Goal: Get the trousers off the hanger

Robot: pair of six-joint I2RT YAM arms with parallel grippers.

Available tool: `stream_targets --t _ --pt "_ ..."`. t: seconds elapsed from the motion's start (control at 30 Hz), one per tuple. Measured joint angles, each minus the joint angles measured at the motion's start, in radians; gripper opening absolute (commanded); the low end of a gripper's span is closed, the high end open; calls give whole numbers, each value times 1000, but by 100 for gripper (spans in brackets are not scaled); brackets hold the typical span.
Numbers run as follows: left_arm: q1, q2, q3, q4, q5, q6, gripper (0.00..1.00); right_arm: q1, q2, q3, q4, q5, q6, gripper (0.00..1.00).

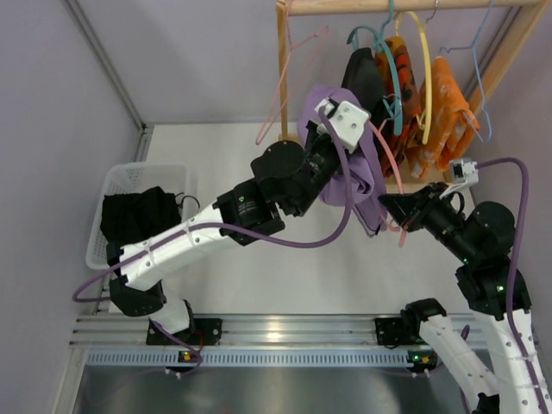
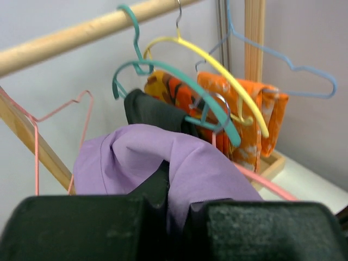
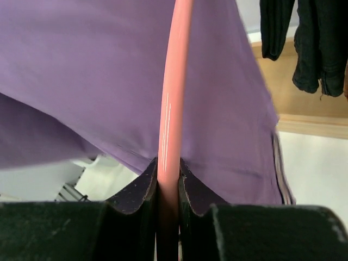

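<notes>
The purple trousers point(image 1: 369, 177) hang bunched over a pink hanger point(image 1: 390, 159) in front of the rail. My left gripper point(image 1: 338, 164) reaches up into the cloth. In the left wrist view it point(image 2: 176, 209) is shut on a fold of the trousers point(image 2: 206, 168), and the pink hanger point(image 2: 272, 187) shows just to the right. My right gripper point(image 1: 384, 200) comes in from the right, below the trousers. The right wrist view shows it point(image 3: 168, 182) shut on the pink hanger's bar point(image 3: 174, 98), with the trousers point(image 3: 87, 81) draped behind the bar.
A wooden rail point(image 2: 65, 38) carries teal point(image 2: 179, 81), yellow point(image 2: 217, 60) and blue point(image 2: 293, 68) hangers, orange clothes point(image 1: 444, 112) and a black garment point(image 1: 366, 73). An empty pink hanger point(image 1: 289, 78) hangs at the left. A white basket point(image 1: 129, 177) holds black clothes point(image 1: 142, 211).
</notes>
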Motion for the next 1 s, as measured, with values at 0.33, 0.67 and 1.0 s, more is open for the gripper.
stream_targets --t 0.33,0.67,1.0 --pt "1 67 251 43 -7 119 0 0 -35 -124 7 26 -84 0" --pt "0 64 383 249 -10 259 0 0 -32 -205 -95 68 -161 0" --pt "56 20 402 394 -32 401 0 0 -32 -208 -108 81 -212 0"
